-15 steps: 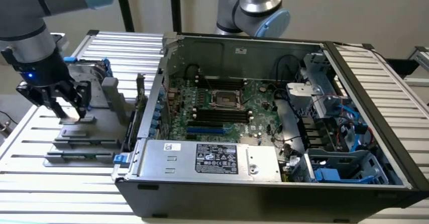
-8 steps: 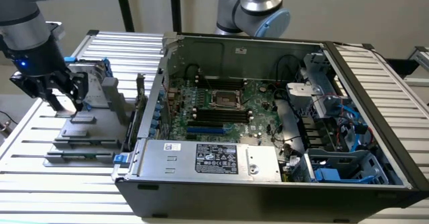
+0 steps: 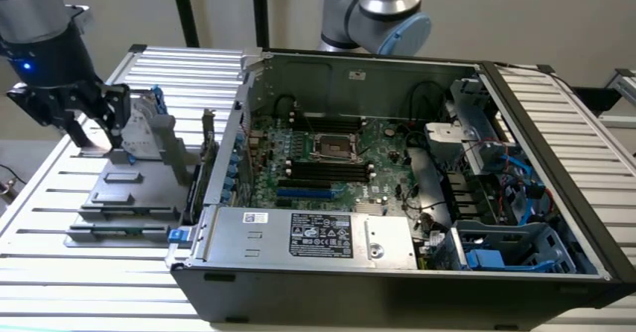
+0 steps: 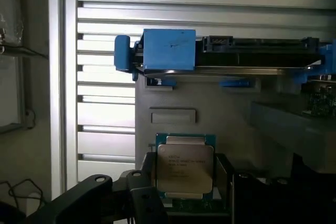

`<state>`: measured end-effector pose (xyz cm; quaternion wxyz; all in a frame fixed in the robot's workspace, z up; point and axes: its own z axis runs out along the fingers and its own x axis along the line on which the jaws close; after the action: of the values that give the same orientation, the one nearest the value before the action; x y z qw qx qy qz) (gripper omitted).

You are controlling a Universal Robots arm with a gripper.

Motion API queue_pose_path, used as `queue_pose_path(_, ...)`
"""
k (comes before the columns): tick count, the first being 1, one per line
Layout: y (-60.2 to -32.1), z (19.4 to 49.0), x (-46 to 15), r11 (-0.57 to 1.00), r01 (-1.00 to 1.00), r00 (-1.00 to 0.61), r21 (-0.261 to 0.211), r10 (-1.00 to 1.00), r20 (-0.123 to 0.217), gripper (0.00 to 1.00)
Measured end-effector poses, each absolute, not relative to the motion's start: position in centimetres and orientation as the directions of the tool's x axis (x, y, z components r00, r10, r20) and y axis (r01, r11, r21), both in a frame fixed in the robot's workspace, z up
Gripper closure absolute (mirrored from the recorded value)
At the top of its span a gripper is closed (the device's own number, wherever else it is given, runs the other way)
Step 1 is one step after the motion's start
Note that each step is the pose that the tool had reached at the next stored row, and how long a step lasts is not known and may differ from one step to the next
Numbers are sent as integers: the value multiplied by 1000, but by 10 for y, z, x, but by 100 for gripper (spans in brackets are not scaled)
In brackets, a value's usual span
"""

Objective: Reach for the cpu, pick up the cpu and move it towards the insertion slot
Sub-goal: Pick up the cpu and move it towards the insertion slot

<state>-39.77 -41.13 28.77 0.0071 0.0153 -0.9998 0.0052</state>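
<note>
First, the exterior view: the tool point(image 3: 100, 140) hangs at the upper left of the frame over a grey fixture point(image 3: 119, 198) on the slatted tabletop point(image 3: 59, 272). It is well apart from the insertion slot point(image 3: 334, 147) inside the open case point(image 3: 398, 287) at centre.

Next, the wrist view: the cpu point(image 4: 185, 167) is held above that fixture, between the tool's fingers, with a blue-framed hard drive point(image 4: 252, 56) beyond it. The tool is pinching the chip, and it is lifted.

The chip looks light, stiff and thin, with a smooth metal lid and a likely delicate underside. Opposite edges of its green board seem the place to hold it, kept level.
</note>
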Motion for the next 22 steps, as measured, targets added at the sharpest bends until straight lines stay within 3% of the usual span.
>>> queue_pose_path(12,-408,339,-365,999,-30,-999,-11,-30,14,46)
queue_pose_path(22,-406,358,-321,999,-30,-999,-11,-30,14,46)
